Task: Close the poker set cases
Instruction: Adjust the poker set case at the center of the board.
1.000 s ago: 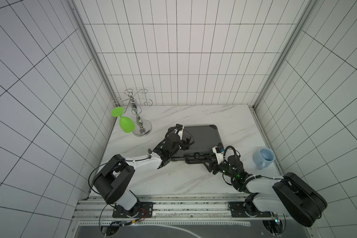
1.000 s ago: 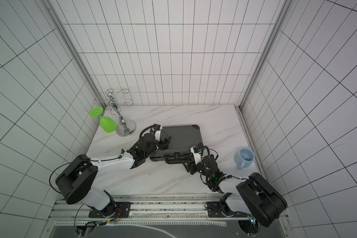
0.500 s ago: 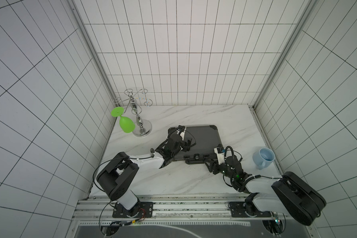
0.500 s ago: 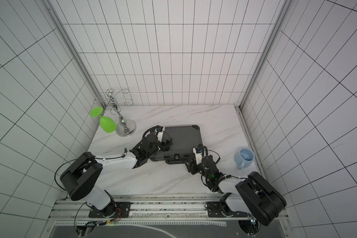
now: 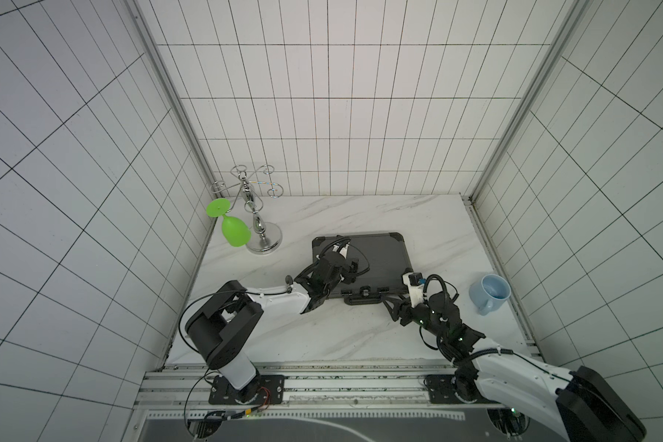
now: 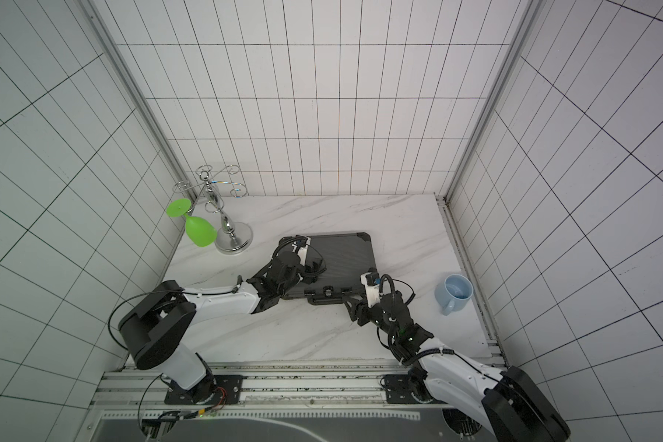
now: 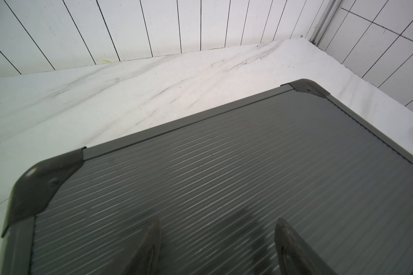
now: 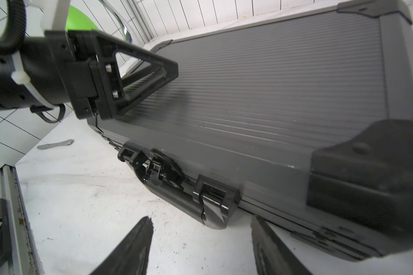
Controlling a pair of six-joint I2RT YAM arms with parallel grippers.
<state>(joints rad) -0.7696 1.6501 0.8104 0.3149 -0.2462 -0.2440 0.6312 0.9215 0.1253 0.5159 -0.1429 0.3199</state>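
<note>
One dark grey ribbed case (image 5: 376, 260) lies flat on a white marble table (image 5: 322, 336) with its lid down on the base (no gap shows along the front seam in the right wrist view). Its long axis runs side to side across the table. The long front edge, carrying the black handle (image 8: 177, 202), faces the robot's base.

Two claws are at the case. The left claw (image 7: 217, 223) is above the lid, towards the case's left end, with its jaws apart and nothing between them. Its tips sit close over the ribs, but whether they touch cannot be told. The right claw (image 8: 202, 217) is low over the table just in front of the handle's right end, its jaws also spread and empty. From this claw the case lies straight ahead, away from the robot.

The lid looks closed, so what likely remains is fastening the front edge. Whether the lock (image 8: 165, 169) behind the handle is already fastened is too unclear to say. The right arm is the nearer one to that edge and would only need to push forward.
</note>
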